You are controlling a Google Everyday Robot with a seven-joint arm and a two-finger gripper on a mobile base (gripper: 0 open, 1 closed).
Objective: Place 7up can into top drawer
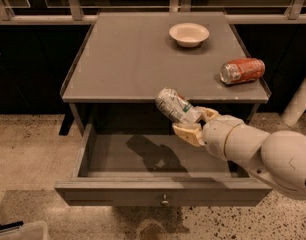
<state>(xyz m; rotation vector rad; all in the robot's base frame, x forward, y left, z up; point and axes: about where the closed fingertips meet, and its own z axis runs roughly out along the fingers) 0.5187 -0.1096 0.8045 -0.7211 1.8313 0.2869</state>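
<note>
The 7up can (174,105), crinkled silver-white with green marks, is held tilted in my gripper (194,123), whose tan fingers (188,132) are shut on its lower end. The can hangs above the open top drawer (118,189), over its right-middle part and near the table's front edge. The drawer is pulled out, its dark inside is bare, and its flat front panel has a small round knob (164,200). My white arm (263,154) comes in from the lower right and covers the drawer's right end.
A grey table (128,59) stands over the drawer. On it are a white bowl (189,34) at the back and an orange-red can (242,70) lying on its side at the right edge. A speckled floor lies around.
</note>
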